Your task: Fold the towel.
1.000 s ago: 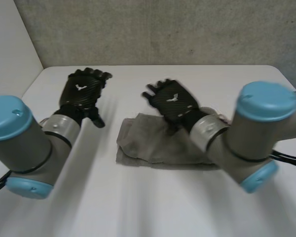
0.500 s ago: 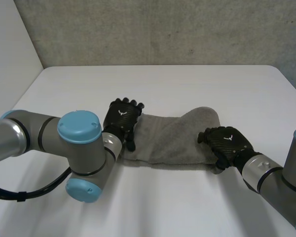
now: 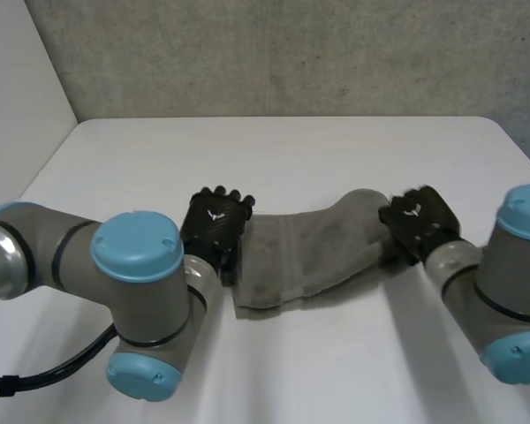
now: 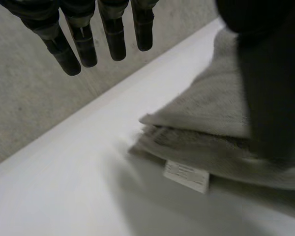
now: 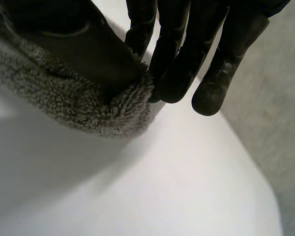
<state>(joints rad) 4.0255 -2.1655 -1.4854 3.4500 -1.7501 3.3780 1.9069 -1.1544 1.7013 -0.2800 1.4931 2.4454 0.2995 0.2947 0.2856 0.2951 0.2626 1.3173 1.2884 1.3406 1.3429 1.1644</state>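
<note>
A grey towel (image 3: 309,256) lies folded into a long strip across the middle of the white table (image 3: 291,150). My left hand (image 3: 214,225) is at the strip's left end, open, with its fingers (image 4: 83,44) straight above the table beside the towel (image 4: 201,108). A white label (image 4: 187,174) shows on the edge nearest that hand. My right hand (image 3: 420,221) is at the strip's right end. There its thumb and fingers (image 5: 177,49) pinch the fluffy edge of the towel (image 5: 64,103), which is drawn toward the back of the table.
A grey wall (image 3: 274,53) runs behind the table's far edge. A white wall (image 3: 18,79) stands at the left. My two arms reach over the near part of the table on either side of the towel.
My right hand has closed on the towel's right end and carried it toward the back of the table. The left hand has come down to the left end.
</note>
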